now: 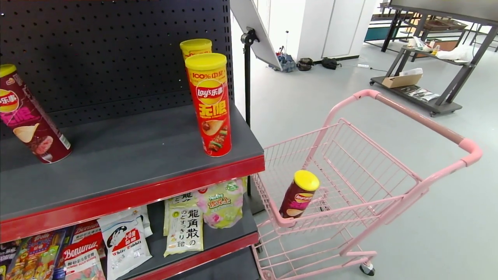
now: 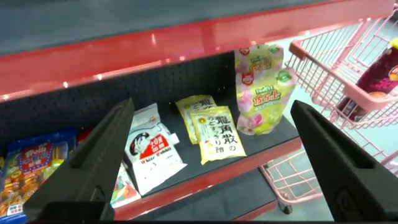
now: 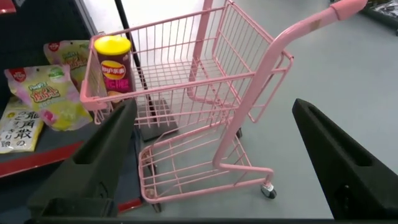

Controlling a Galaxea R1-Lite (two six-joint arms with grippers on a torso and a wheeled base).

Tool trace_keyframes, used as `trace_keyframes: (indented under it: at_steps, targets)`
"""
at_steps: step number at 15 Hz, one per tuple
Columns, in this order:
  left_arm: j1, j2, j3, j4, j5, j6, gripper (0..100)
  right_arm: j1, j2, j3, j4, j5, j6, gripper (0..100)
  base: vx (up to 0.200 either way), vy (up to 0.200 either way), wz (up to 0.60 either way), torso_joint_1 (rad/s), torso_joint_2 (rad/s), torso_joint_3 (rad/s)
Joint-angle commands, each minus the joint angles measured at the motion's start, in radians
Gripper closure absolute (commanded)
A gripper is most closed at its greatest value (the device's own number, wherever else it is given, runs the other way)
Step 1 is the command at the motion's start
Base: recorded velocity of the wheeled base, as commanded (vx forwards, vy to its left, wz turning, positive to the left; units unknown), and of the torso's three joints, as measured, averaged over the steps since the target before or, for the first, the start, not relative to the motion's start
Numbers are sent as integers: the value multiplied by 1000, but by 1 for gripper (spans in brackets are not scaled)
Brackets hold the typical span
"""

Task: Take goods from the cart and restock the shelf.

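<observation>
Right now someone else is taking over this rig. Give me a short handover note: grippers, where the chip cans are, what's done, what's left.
Left gripper: open, empty, facing the snack bags.
Right gripper: open, empty, facing the pink cart.
Top shelf: maroon can at its left, red can near its right end, rear can just behind that.
Cart: last can leans in the basket corner nearest the shelf.
Done: three cans shelved.
Left: pick up the last can and shelve it.
</observation>
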Motion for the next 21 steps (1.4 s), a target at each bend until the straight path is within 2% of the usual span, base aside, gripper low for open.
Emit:
trace_keyframes:
  at_steps: [1, 9, 17, 18, 19, 20, 21]
  targets:
    - [0, 0, 0, 0, 0, 0, 0, 0, 1, 0, 0, 0, -1, 0, 0, 0, 0, -154, 486, 310]
    - [0, 0, 0, 0, 0, 0, 0, 0, 1, 0, 0, 5, -5, 0, 0, 0, 0, -162, 532, 362]
    - [0, 0, 0, 0, 2, 0, 0, 0, 0, -5, -20, 20, -54, 0, 0, 0, 0, -21, 73, 54]
    - [0, 0, 0, 0, 2, 1, 0, 25, 124, -202, -46, 60, -17, 0, 0, 0, 0, 0, 0, 0]
    - [0, 0, 0, 0, 3, 1, 0, 72, 437, -474, -52, 60, 136, 0, 0, 0, 0, 0, 0, 0]
    - [0, 0, 0, 0, 2, 1, 0, 95, 618, -692, -47, 75, 219, 0, 0, 0, 0, 0, 0, 0]
    - [0, 0, 0, 0, 2, 0, 0, 106, 672, -747, -44, 94, 210, 0, 0, 0, 0, 0, 0, 0]
